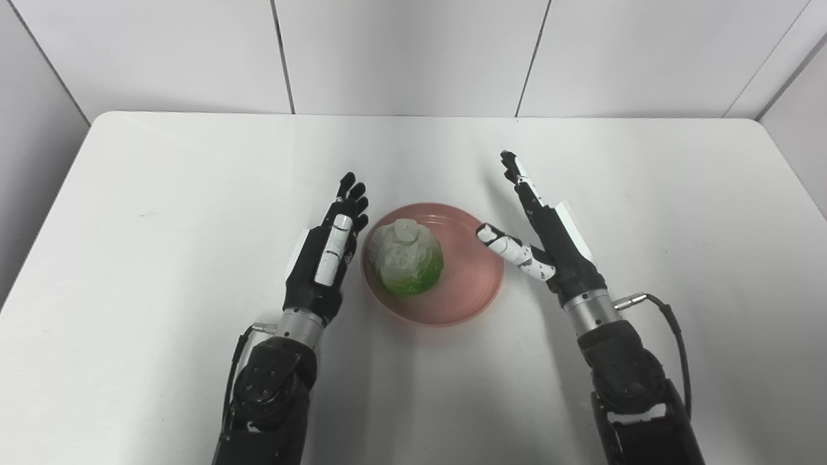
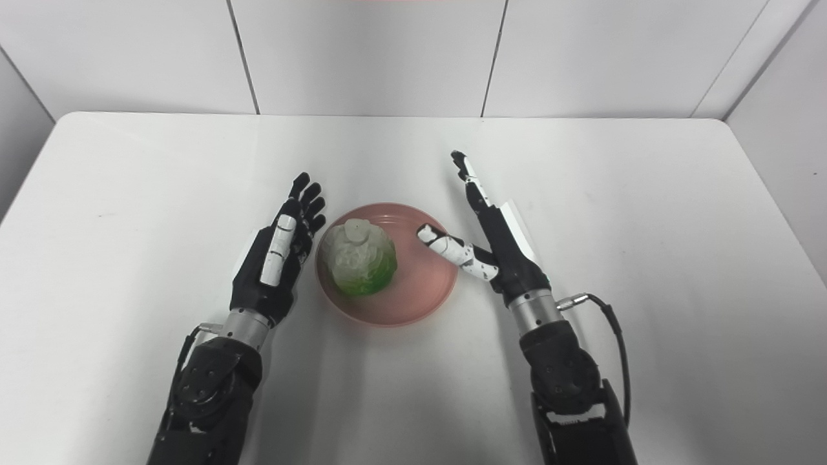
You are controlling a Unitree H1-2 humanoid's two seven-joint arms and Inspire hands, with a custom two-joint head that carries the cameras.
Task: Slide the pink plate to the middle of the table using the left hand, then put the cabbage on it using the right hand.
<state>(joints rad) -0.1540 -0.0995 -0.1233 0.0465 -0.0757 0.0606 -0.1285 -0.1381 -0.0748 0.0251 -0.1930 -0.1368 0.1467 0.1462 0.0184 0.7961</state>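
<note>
Pink plate (image 1: 471, 284) sits mid-table (image 1: 194, 194) holding the cabbage (image 1: 407, 258), task apparently complete, as the left hand (image 1: 326, 258) and right hand (image 1: 549, 239) flank it, fingers spread and empty.

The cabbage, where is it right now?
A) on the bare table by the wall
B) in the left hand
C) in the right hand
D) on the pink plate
D: the cabbage sits on the left part of the plate, and both the left hand and the right hand are open beside the plate, holding nothing.
</note>
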